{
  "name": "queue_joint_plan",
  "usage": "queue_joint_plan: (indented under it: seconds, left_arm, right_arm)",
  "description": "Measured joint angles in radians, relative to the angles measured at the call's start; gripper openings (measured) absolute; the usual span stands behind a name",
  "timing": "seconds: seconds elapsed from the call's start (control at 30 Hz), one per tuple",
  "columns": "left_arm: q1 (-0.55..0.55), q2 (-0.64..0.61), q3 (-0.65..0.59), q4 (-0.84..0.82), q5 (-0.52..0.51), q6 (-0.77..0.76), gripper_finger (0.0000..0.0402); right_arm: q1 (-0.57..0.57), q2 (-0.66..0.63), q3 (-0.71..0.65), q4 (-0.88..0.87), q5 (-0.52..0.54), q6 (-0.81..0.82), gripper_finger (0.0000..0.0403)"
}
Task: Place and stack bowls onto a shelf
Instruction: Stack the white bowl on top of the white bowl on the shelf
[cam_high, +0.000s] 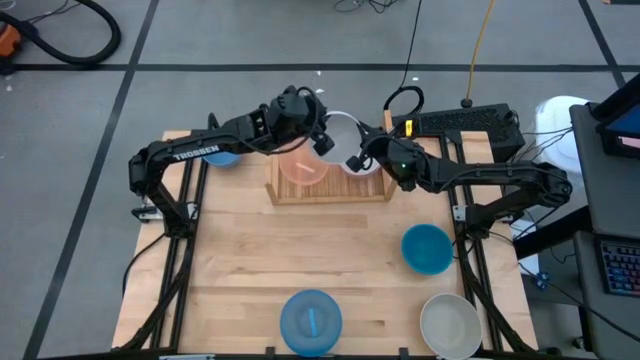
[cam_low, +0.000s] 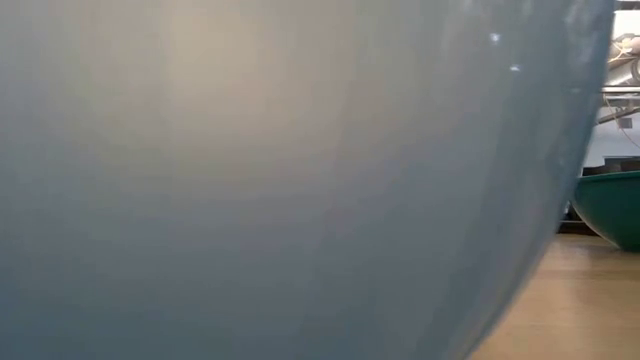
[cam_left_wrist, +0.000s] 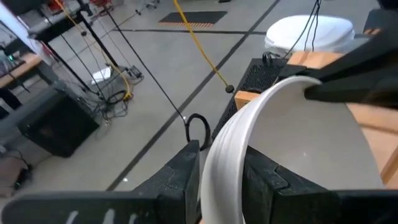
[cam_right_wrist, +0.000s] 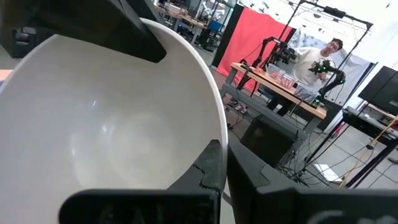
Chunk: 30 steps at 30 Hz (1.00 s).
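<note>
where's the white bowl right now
In the high view the white bowl sits at the far middle of the table, over the shelf, beside the pink bowl, with the left gripper and right gripper at its rim.

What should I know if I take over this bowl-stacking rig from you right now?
Right hand: shut on the white bowl's rim, held tilted over the shelf.
Left hand: at the same bowl's rim.
Done: peach bowl on the shelf.
Left: seat the white bowl, then fetch the blue bowl under the left arm, the teal-blue bowl, the light blue bowl and the off-white bowl.
</note>
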Motion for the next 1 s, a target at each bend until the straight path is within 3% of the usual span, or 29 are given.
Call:
queue_joint_plan:
  seconds: [0.7,1.0]
  left_arm:
    - [-0.029,0.0,0.0,0.056,-0.085,0.464,0.0095]
    - [-0.057,-0.002,0.0,0.096,-0.087,0.485,0.0095]
  right_arm:
    - [-0.001,0.0,-0.002,-0.006,0.01,-0.033,0.0]
    - [-0.002,-0.002,-0.002,-0.014,0.014,-0.033,0.0]
